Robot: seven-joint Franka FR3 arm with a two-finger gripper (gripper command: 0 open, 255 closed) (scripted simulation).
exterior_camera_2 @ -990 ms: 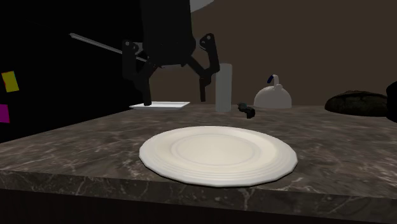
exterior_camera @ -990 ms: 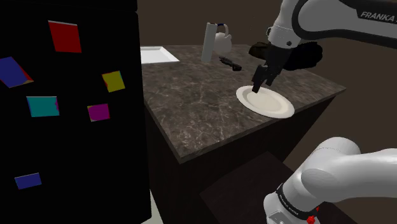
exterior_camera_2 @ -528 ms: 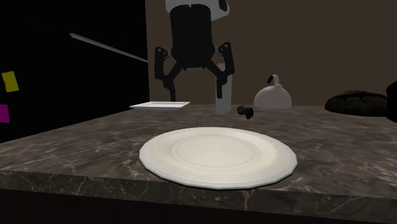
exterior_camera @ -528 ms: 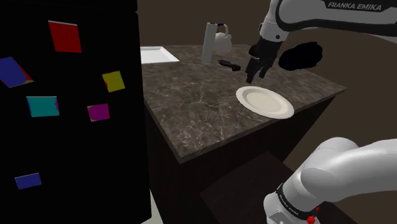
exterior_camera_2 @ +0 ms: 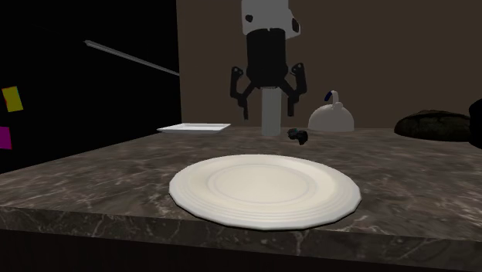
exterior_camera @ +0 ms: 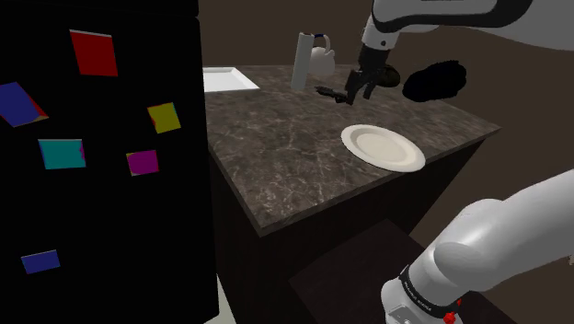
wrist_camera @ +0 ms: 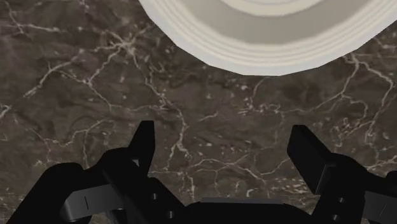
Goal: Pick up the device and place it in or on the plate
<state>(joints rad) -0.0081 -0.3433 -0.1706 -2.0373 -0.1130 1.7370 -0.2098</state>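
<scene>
Since 1 s ago the gripper [exterior_camera: 357, 87] has left the plate [exterior_camera: 384, 147] and gone farther back, fingers wide apart, empty. Shoulder view L to R: small dark device [exterior_camera: 329, 91] on counter [exterior_camera: 276, 147] sits just at gripper's 9 o'clock, long axis approx 10-to-4; which end leads, can't tell. I'd shift that way, then drop.

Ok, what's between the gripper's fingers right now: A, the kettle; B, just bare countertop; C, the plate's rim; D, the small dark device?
B: in the wrist view the gripper is open over the bare marbled countertop, the white plate lies beyond it, and in the second exterior view the device lies on the counter, not grasped.
</scene>
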